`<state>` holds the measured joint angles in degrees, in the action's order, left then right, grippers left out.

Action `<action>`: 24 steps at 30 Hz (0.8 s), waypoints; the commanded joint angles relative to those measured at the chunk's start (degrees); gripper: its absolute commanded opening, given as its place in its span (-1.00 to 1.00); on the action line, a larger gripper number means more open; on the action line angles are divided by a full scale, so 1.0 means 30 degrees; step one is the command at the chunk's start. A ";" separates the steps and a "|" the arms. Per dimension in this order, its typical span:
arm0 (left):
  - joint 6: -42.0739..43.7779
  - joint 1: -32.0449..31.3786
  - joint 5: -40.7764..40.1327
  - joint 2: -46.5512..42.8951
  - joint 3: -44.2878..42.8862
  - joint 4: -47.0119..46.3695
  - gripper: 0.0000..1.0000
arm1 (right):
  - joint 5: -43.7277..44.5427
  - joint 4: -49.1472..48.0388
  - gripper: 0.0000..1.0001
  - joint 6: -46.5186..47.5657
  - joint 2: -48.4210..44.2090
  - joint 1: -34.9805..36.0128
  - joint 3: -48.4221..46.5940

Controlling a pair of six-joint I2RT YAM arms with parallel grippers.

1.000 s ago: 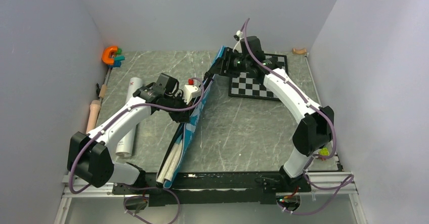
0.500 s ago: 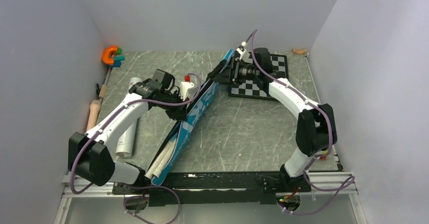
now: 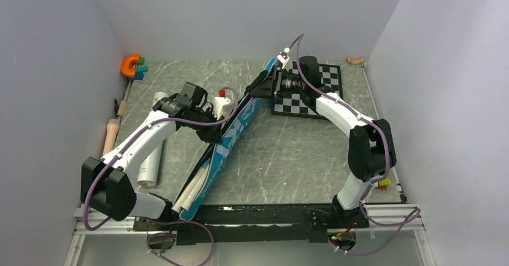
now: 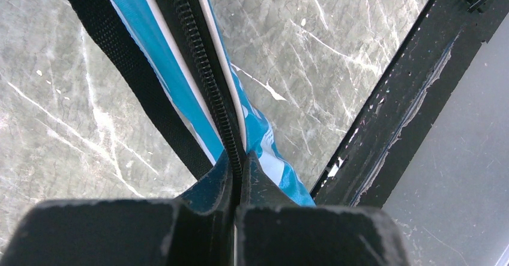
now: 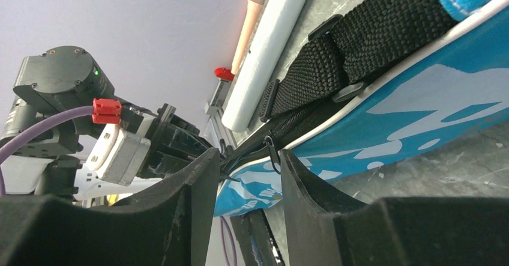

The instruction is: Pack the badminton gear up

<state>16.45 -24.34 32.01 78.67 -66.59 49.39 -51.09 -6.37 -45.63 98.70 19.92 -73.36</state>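
While the blue bag (image 3: 237, 125) lies slantwise across the table (image 3: 288, 152), its near end by the left arm's base and its far end beside the chessboard (image 3: 315, 98), the left gripper (image 4: 237, 182) is pressed together on the bag's zipper seam (image 4: 201, 68) about midway along. The black strap (image 4: 120, 68) runs just beside the seam. White racket handles (image 3: 189, 197) poke from the bag's near end. At the far end the right gripper (image 5: 250, 158) stands spread, and the zipper pull (image 5: 272, 150) hangs between its fingertips; I cannot tell whether it touches either.
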 commanded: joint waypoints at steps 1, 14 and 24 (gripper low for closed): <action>0.0416 0.0030 0.1072 -0.0352 -0.1070 -0.0497 -1.00 | 0.0046 0.0469 -0.10 0.1023 0.0112 0.0192 -0.0415; 0.0377 0.0027 0.1009 -0.0469 -0.1126 -0.0467 -1.00 | 0.0565 0.1232 -0.29 0.1706 0.0072 0.0435 -0.0279; 0.0427 0.0027 0.0707 -0.0451 -0.1058 -0.0525 -1.00 | 0.0408 0.0907 -0.89 0.1233 -0.0068 0.0580 0.0060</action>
<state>16.47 -24.34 31.88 78.67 -66.59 49.39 -49.71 -1.83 -41.69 99.04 21.17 -73.36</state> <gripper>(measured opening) 0.028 0.102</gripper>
